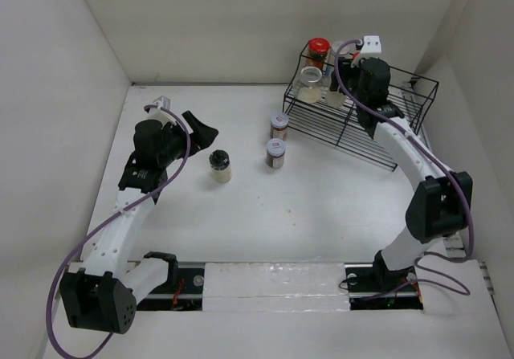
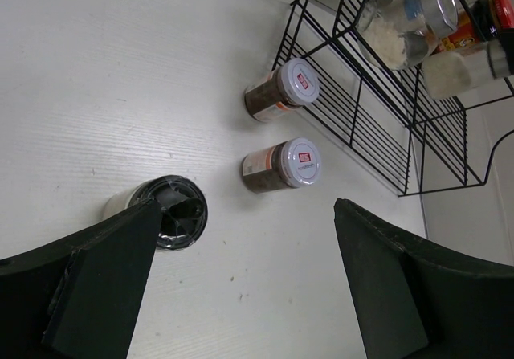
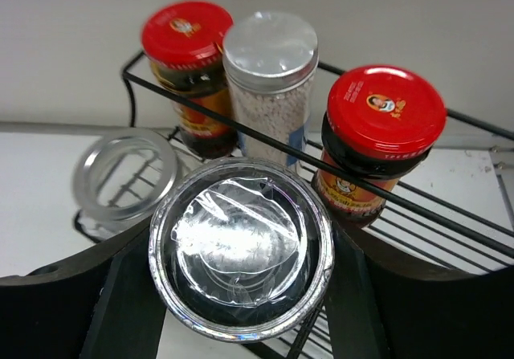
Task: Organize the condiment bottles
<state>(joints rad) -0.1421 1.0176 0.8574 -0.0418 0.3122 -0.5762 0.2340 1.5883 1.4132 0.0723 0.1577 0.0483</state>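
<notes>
We see the right jaws closed on a clear-topped jar (image 3: 241, 242) with a silver rim, inside the outline of the black wire rack (image 1: 385, 146) at the far right of the bench (image 1: 305, 222). We cannot tell whether the jar rests on the wires.

Beyond it in the rack stand three more jars. A left red-lidded jar (image 3: 187, 34) with dark contents touches a silver-lidded jar (image 3: 270, 50) of pale grains. A right red-lidded jar (image 3: 385, 110) stands just beside that one. At the rack's left end stands a glass-lidded jar (image 3: 124, 174).

The left jaws stand apart and hold nothing, high over the left of the bench. The black-lidded jar (image 1: 220, 165) stands upright just off one of their tips, not between them.

Between that jar and the rack stand two brown-filled jars with pale lids. The far brown jar (image 1: 279, 124) is just beside the rack's left edge, and the near brown jar (image 1: 275, 152) stands close in front of it.
</notes>
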